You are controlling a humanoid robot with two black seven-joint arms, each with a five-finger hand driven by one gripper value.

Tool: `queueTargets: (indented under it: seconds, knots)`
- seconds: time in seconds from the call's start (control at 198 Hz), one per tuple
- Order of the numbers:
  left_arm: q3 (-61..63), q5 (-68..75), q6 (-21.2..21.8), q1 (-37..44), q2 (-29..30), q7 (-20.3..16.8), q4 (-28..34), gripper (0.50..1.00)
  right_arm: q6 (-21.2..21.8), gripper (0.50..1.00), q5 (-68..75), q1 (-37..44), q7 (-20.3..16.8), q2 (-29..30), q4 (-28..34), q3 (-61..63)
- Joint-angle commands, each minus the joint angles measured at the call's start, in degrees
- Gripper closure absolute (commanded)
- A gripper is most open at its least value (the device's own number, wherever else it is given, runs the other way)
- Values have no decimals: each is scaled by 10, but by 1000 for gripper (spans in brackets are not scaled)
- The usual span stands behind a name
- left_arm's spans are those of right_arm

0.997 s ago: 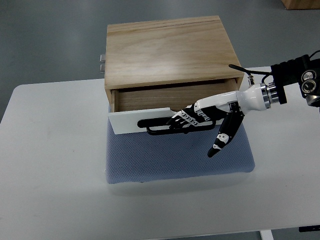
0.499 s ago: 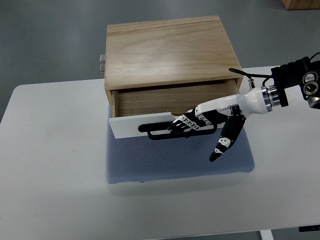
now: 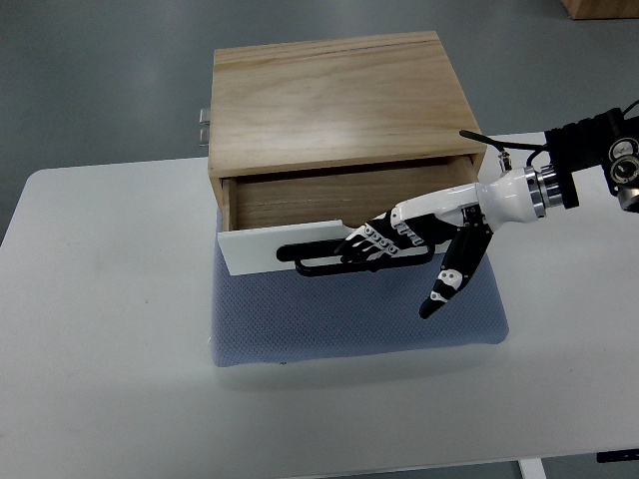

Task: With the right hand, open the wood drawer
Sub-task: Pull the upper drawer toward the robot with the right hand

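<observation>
A light wooden box [image 3: 334, 100] stands on a blue-grey mat [image 3: 354, 314] at the back of the white table [image 3: 100, 329]. Its drawer is pulled out a few centimetres, showing a white front panel [image 3: 265, 244] with a black bar handle [image 3: 319, 261]. My right hand [image 3: 384, 242] comes in from the right edge and has its fingers [image 3: 364, 244] curled over the handle. The thumb [image 3: 449, 279] points down, away from the drawer front. The left arm is out of sight.
A small metal fitting [image 3: 204, 124] sticks out at the box's back left. The mat spreads in front of the drawer, with bare white table around it and grey floor beyond the far edge.
The drawer has slid slightly further out with my right hand on the handle over the last second; in the last half second there is almost no movement.
</observation>
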Motion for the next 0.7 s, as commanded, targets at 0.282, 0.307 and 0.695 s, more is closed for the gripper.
queueTargets:
  seconds: [0.282,0.307,0.695]
  knots:
    - [0,0,0,0,0,0,0,500,0,556,0,-1,0,1,0,12]
    - [0,0,0,0,0,0,1,500,0,556,0,-1,0,0,-1,12]
    - [0,0,0,0,0,0,0,500,0,556,-2,-2,-8,-7,0,26]
